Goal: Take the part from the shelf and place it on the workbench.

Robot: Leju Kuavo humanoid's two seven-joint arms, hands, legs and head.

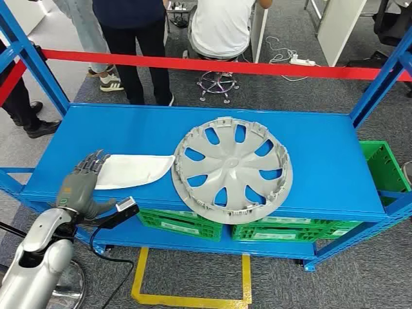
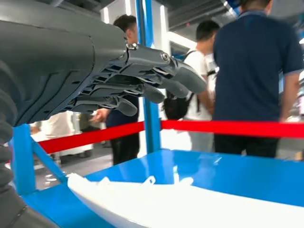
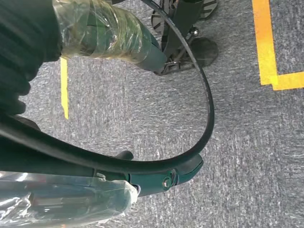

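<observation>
Looking down from the head camera, I see my left hand (image 1: 82, 185) nearest, raised at the front-left edge of the blue metal shelf deck (image 1: 320, 154), fingers (image 2: 179, 78) extended, slightly apart, holding nothing. Its fingertips reach the near end of the flat white pointed plastic part (image 1: 132, 170), which lies on the deck; the wrist view shows the hand above the part (image 2: 186, 206), whether touching I cannot tell. Right hand: the wrist camera faces grey carpet (image 3: 247, 142) with yellow floor tape (image 3: 265, 45); finger state I cannot tell.

Just right of the white part, touching or very nearly so, lies the round grey plastic wheel cover (image 1: 232, 168), flat, its near rim overhanging the front edge. No legible brand on either piece. Green plastic crates (image 1: 182, 222) on the lower level carry white labels, too small to read.

Beyond the shelf: a red horizontal rail (image 1: 219, 65), then people standing (image 1: 131, 38) and one seated on a stool (image 1: 221, 29).
</observation>
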